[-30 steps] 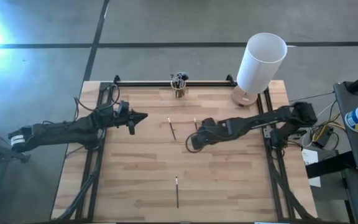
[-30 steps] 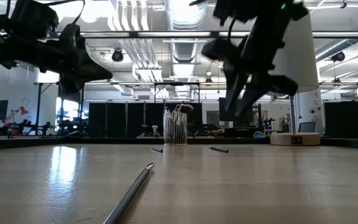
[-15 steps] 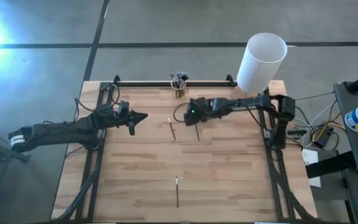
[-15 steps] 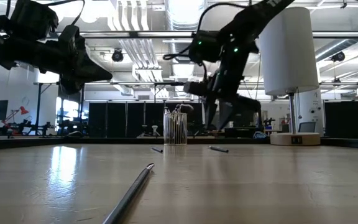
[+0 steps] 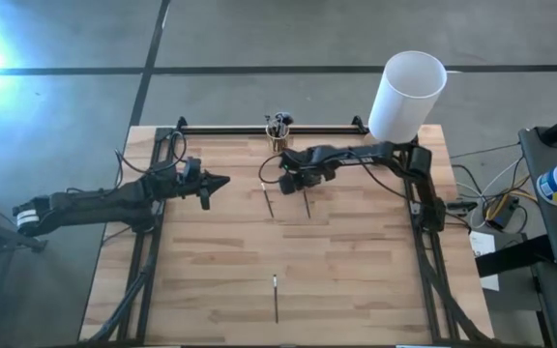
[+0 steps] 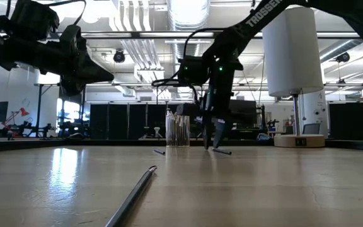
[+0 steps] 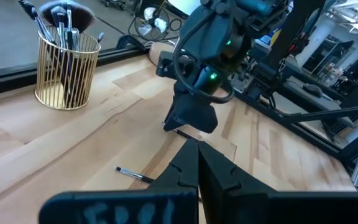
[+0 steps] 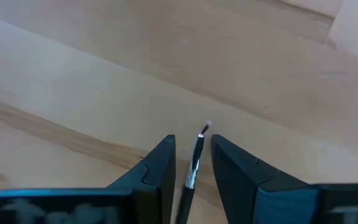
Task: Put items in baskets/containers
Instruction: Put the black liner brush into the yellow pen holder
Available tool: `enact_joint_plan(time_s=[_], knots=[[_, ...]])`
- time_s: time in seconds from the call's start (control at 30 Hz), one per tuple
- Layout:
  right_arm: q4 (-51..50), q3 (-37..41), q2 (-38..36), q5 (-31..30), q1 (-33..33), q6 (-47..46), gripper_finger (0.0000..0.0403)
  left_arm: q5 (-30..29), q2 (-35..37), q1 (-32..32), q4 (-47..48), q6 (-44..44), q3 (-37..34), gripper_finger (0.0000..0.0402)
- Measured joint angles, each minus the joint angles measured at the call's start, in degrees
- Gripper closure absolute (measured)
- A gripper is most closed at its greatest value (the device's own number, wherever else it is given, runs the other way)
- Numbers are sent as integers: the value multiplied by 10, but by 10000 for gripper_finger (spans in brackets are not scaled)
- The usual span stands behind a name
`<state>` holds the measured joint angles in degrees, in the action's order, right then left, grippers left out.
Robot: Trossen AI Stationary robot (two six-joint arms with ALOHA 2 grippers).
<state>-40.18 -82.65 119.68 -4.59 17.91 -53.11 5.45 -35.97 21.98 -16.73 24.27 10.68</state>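
My right gripper (image 5: pixel 301 180) (image 8: pixel 192 163) points down over a thin dark brush (image 8: pixel 196 157) (image 5: pixel 307 205) that lies flat on the wood. It is open, one finger on each side of the brush near its tip end, fingertips close to the table (image 6: pixel 212 144). A second brush (image 5: pixel 268 200) (image 7: pixel 133 174) lies just to its left. A third brush (image 5: pixel 276 295) (image 6: pixel 131 197) lies near the front edge. The small gold-wired cup (image 5: pixel 278 134) (image 7: pixel 66 70) at the far edge holds several brushes upright. My left gripper (image 5: pixel 222 181) (image 7: pixel 198 163) hovers shut at the left.
A tall white cylinder (image 5: pixel 406 97) on a wooden base stands at the far right corner. A black rail (image 5: pixel 269 127) runs along the far edge behind the cup. Bare wood spreads across the table's middle and front around the third brush.
My right gripper has swung from the table's middle toward the far edge and come down, tipping steeper, until its fingers straddle the brush beside the cup. The brushes and the cup have stayed where they were.
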Motion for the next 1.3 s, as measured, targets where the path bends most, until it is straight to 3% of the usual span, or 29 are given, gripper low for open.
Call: enact_joint_plan(time_s=[0.37,0.67,1.0,1.13,1.3], knots=[[0,-3,9,2,-1,37,388,-6,-2,-1,-1,20,0,402],[5,2,-40,-10,-14,81,394,-37,-2,-1,-3,151,5,397],[49,7,-198,-90,-73,139,394,24,-8,-7,-38,207,46,299],[152,27,-249,-122,-90,195,394,25,-10,-21,-75,185,58,270],[397,77,-298,-118,-93,326,394,21,-14,-28,-112,154,62,266]])
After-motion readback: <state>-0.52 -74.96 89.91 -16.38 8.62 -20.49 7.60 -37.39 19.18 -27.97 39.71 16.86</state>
